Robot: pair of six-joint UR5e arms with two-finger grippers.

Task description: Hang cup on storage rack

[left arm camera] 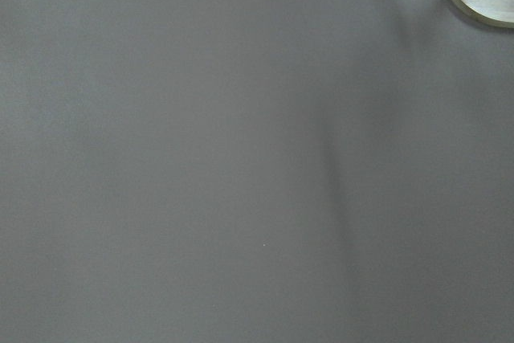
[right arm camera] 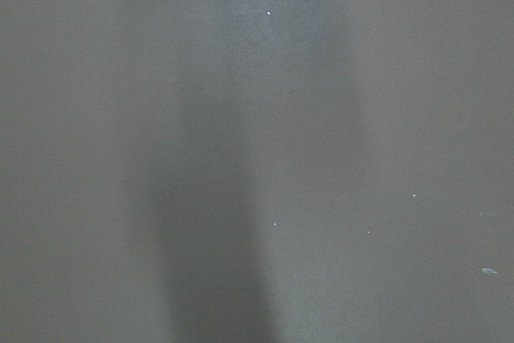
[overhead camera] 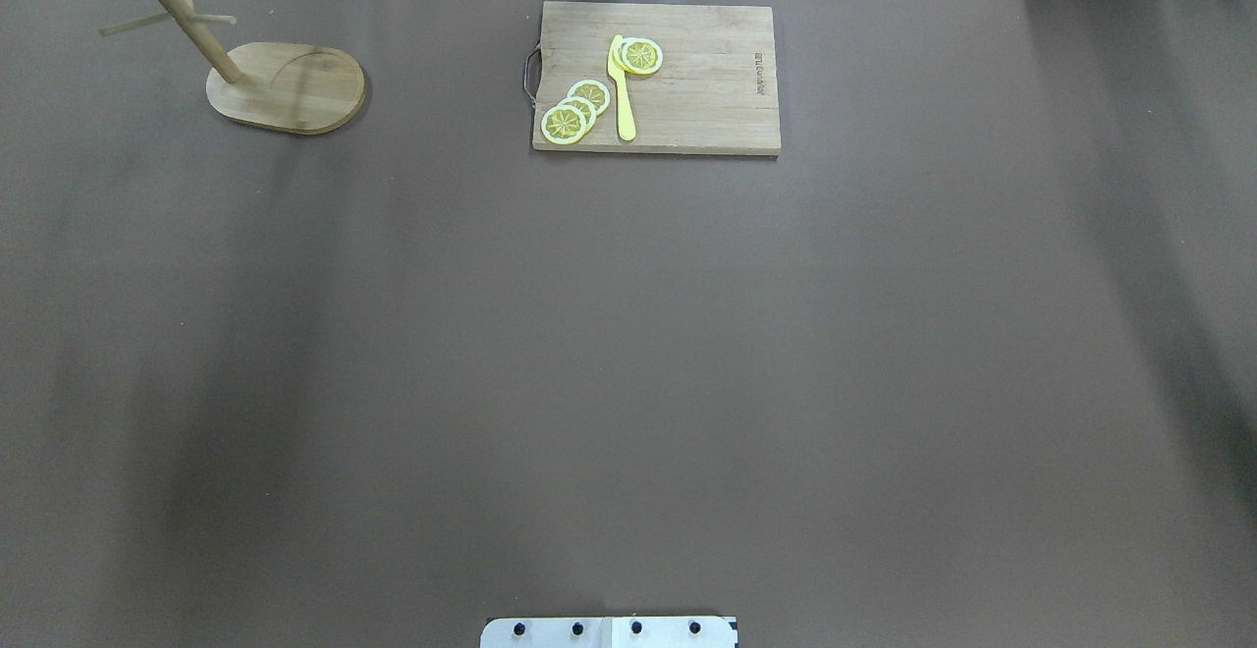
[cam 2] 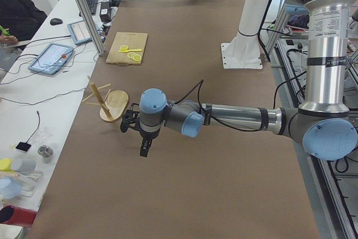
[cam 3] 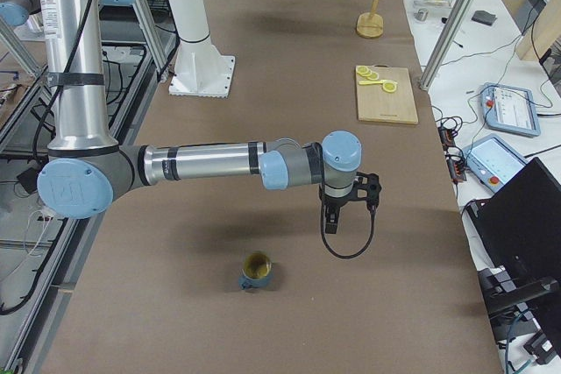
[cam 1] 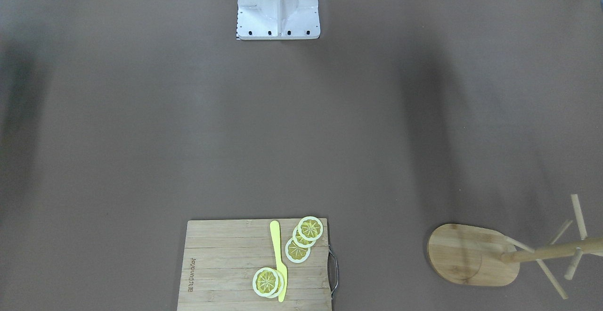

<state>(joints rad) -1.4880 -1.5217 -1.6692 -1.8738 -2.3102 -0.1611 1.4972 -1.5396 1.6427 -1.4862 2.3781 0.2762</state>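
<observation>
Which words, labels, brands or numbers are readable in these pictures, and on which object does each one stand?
Cutting board: one dark mark along a short edge, turned sideways; the letters are too blurred to read.
Cup: no lettering shows on it in these views.
Handheld screen on the side bench: its content is too small to read.
No other text is visible.

Soft, even light fell from above onto the table (overhead camera: 628, 334), with no glare anywhere. In the overhead view, broad shadow bands with blurry edges lay at 8 o'clock and 3 o'clock. Up at 10 o'clock the rack (overhead camera: 285, 88) leaned outward, stretched by the wide lens. Both wrist views were dim, grey and soft, each crossed by a faint dark band. The side views were bright and sharp.
</observation>
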